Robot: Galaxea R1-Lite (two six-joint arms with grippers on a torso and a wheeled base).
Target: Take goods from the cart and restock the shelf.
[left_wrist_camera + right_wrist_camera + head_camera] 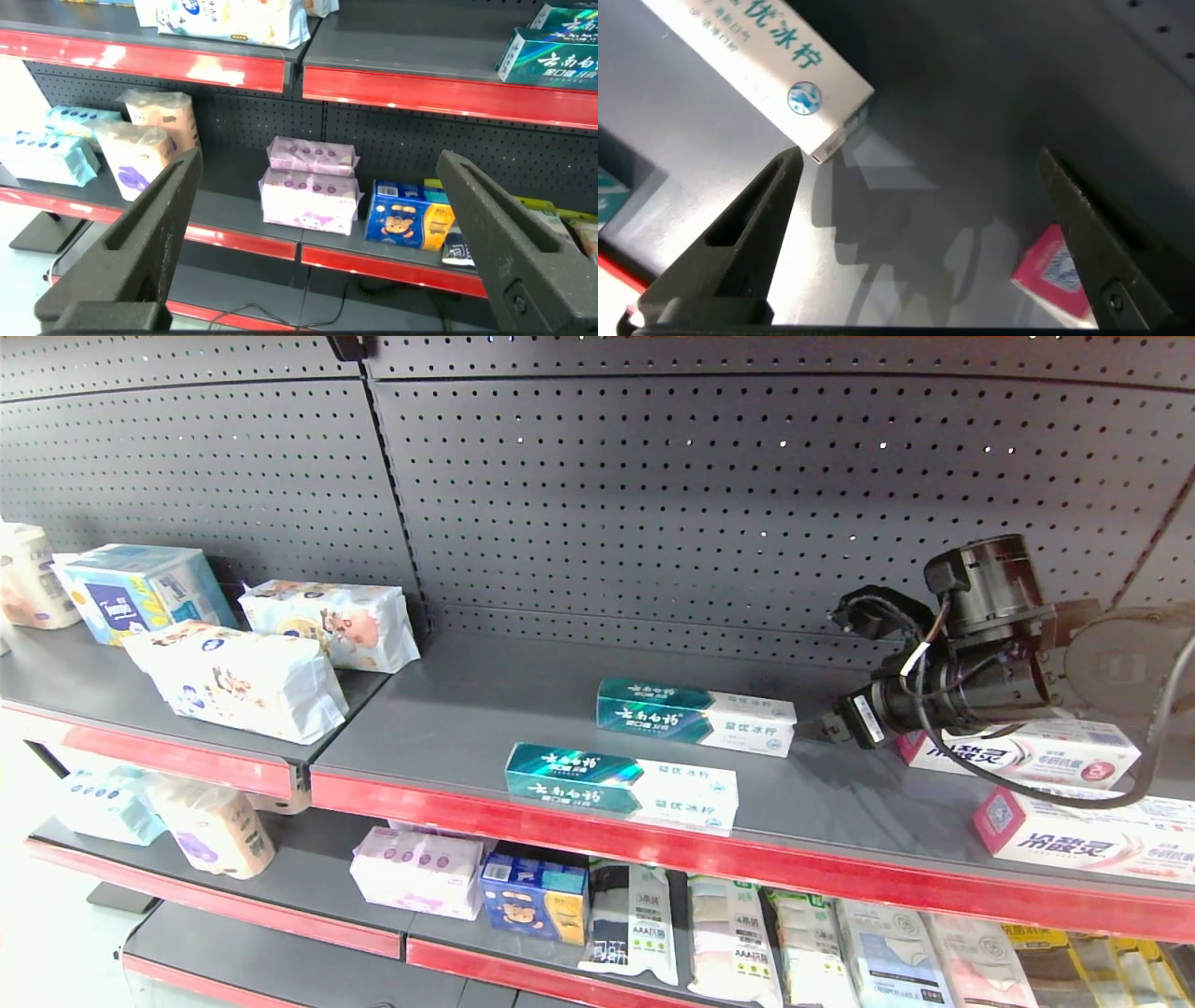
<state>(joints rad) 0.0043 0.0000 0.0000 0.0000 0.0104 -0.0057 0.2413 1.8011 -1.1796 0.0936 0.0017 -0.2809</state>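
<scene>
Right hand (920,163): fingers spread wide, nothing held, low over the upper shelf (485,705) at the right of the head frame, between the end of the rear teal toothpaste box (695,716) and a pink toothpaste box (1022,753). The front teal toothpaste box (621,787) lies at the shelf's front edge, centre frame. Left hand (320,161): wide open, empty, facing the lower shelf (224,219) and its tissue packs (311,191).

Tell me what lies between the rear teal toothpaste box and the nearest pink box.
Bare grey shelf, with the right gripper over it, jaws open. The right wrist view shows this stretch between the teal toothpaste box and the pink box.
</scene>
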